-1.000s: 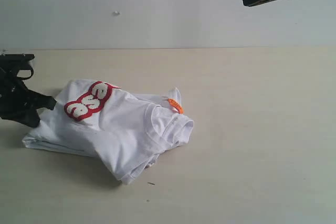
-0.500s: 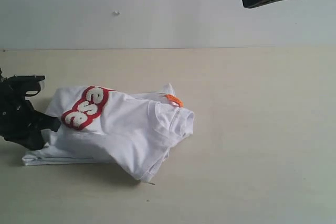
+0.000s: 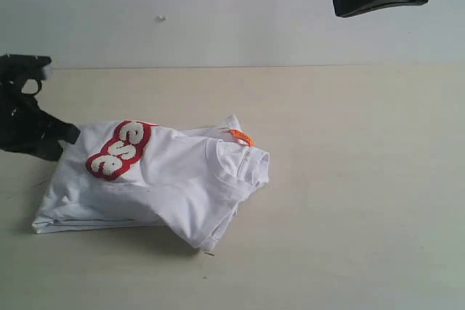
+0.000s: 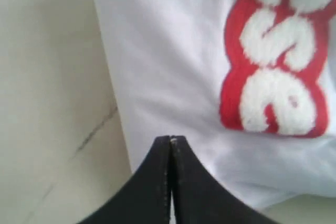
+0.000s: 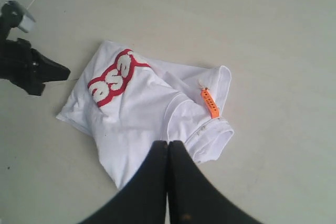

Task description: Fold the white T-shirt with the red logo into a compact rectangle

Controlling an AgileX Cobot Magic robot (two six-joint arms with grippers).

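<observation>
My left gripper (image 4: 171, 139) is closed on nothing, its tip just beside the red logo (image 4: 273, 61), at the plain edge of the white T-shirt (image 3: 182, 179); whether it touches the cloth I cannot tell; the shirt lies bundled in layers on the bench (image 3: 363, 194), with the logo on top at one end; farther from the logo a folded flap juts out askew, and at the end away from the logo sit the collar (image 3: 247, 168) and its orange tag (image 3: 241, 137); well apart from the logo, high above the bench, my right gripper (image 5: 169, 142) hangs closed and empty; I judge the cotton light, limp and apt to slide layer over layer, the fuzzy logo thicker and stiffer; I would pinch the askew flap's doubled edge through all its layers, not the logo, to square the bundle.
</observation>
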